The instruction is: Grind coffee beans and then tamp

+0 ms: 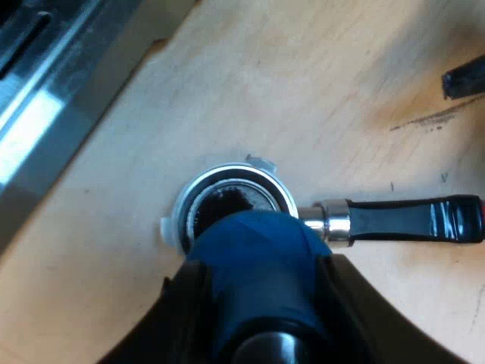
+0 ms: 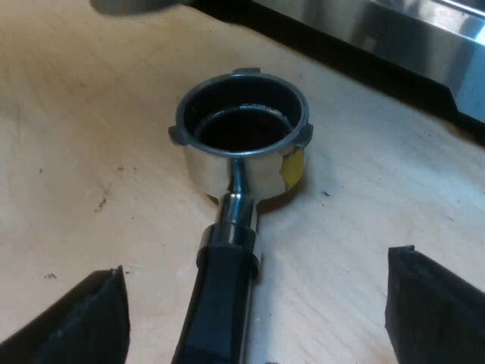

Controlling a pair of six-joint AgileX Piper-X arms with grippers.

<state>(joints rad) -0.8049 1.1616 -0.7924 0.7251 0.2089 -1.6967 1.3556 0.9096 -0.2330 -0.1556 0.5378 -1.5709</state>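
Observation:
The metal holder (image 1: pixel 235 199) lies on the wooden table with dark coffee grounds in its basket. Its dark handle (image 1: pixel 402 220) ends in red. My left gripper (image 1: pixel 265 326) is shut on the blue tamper (image 1: pixel 261 258), which hangs over the near rim of the basket, apart from the grounds. In the right wrist view the holder (image 2: pixel 242 129) stands with its handle (image 2: pixel 223 296) pointing toward the camera. My right gripper (image 2: pixel 254 311) is open, its fingers (image 2: pixel 76 318) wide on either side of the handle without touching it.
The espresso machine's steel base (image 1: pixel 45 114) runs along the table beside the holder, and its edge (image 2: pixel 424 38) lies just beyond the basket. A black finger tip (image 1: pixel 462 76) shows off to the side of the handle. Bare wood (image 2: pixel 76 152) surrounds the holder.

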